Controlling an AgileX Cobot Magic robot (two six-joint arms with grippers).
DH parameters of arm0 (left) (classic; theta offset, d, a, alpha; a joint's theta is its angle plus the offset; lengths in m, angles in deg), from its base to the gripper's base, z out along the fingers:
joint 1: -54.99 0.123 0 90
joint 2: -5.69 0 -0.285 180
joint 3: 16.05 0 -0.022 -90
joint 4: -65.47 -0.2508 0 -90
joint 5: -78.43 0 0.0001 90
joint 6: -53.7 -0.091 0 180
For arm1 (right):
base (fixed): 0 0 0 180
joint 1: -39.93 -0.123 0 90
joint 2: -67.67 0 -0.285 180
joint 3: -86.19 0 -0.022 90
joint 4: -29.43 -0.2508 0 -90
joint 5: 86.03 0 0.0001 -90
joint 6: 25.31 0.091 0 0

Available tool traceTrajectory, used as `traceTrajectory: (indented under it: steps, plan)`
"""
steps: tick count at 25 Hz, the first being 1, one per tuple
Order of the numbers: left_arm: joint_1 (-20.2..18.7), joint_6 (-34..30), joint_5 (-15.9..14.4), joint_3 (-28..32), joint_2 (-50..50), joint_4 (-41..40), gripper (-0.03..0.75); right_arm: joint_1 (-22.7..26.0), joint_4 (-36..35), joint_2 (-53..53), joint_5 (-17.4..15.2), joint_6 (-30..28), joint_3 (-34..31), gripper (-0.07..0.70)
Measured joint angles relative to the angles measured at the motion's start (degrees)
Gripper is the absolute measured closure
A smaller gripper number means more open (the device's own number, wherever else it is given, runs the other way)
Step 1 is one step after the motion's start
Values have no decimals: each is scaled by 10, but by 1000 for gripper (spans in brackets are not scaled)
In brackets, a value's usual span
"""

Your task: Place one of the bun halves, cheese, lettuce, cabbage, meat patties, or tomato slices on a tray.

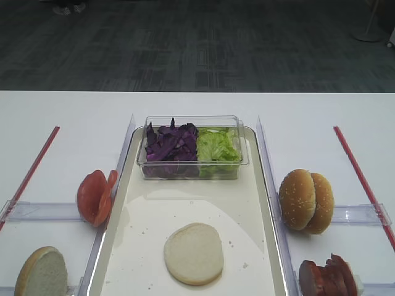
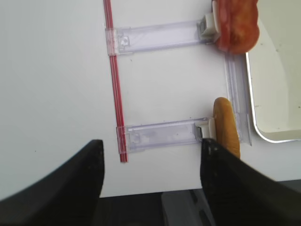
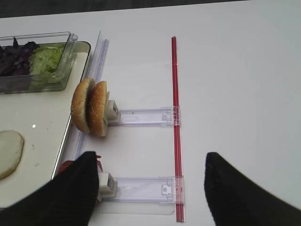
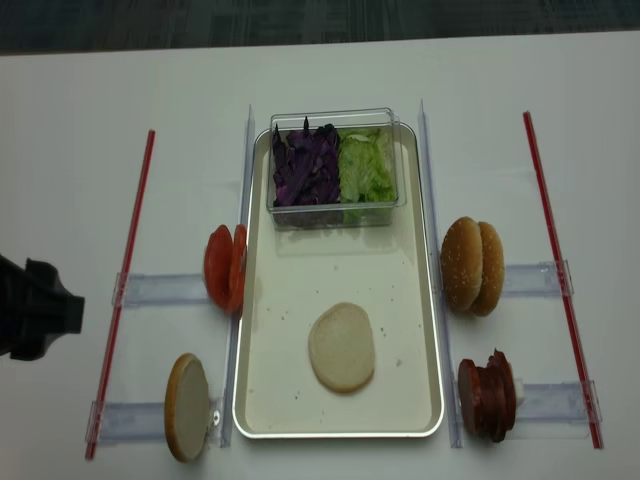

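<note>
Step in hand, as judged: bun half (image 1: 194, 253) lying flat on tray (image 1: 139, 228), cut face up; first item placed, next pick not begun.

Left gripper (image 2: 150, 183): fingers (image 2: 70, 181) standing wide apart, gripping nothing. Spare bun (image 2: 225, 129) sitting just beyond right finger; tomato (image 2: 237, 23) far ahead.

Right gripper (image 3: 150, 190): fingers (image 3: 240, 188) apart, empty; meat (image 3: 96, 162) well below left finger.

Next move likely calling for centring open fingers over one slice, then closing.

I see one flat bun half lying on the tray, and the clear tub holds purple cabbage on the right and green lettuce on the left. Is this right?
Not quite: the sides are swapped. In the exterior high view the clear tub holds purple cabbage on the left and green lettuce on the right. The flat bun half does lie on the tray.
</note>
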Motion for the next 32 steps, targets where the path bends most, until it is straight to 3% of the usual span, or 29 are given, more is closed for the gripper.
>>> traceTrajectory:
  steps: [6,20,32]
  plan:
    - [0,0,-4,13,49,1,293,0,0,0,0,0,0,127]
    - [0,5,8,136,241,12,293,0,0,0,0,-1,0,127]
    - [0,5,9,190,351,12,293,0,0,0,0,-3,0,127]
